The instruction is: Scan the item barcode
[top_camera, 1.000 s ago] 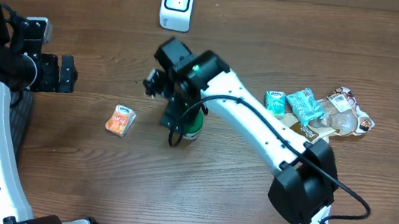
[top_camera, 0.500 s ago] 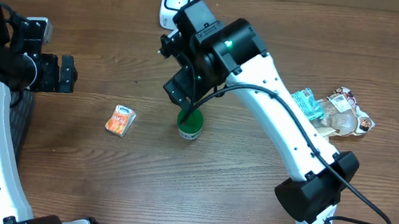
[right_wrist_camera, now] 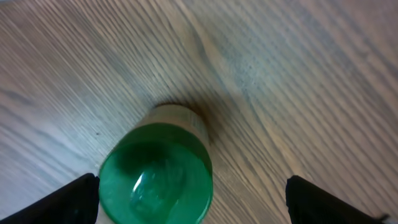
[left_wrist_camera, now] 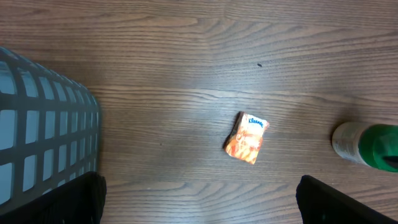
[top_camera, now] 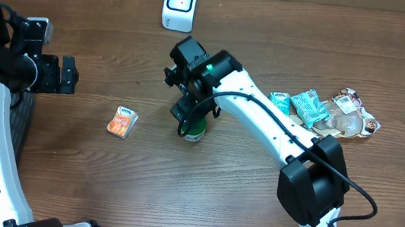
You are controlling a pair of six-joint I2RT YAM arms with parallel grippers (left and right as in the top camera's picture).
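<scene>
I'm seeing the right gripper (right_wrist_camera: 189, 202) hanging with its jaws spread wide around the green-capped bottle (right_wrist_camera: 155, 177), which is standing upright on the table (right_wrist_camera: 298, 74) and isn't being gripped. The right arm is stretching in from the table's right side with its wrist bent downward, and the scanner (top_camera: 180, 4) is sitting well beyond it at the far edge. The left gripper (left_wrist_camera: 199, 202) is also gaping open at the left, looking over a tissue pack (left_wrist_camera: 247, 137) and a grey basket (left_wrist_camera: 43, 124).

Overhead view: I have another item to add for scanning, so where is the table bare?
Bare wood lies between the scanner and the snack packets, and along the near edge in front of the tissue packet and green-capped bottle. The right edge is crowded with packets; the right gripper hangs over the bottle.
</scene>
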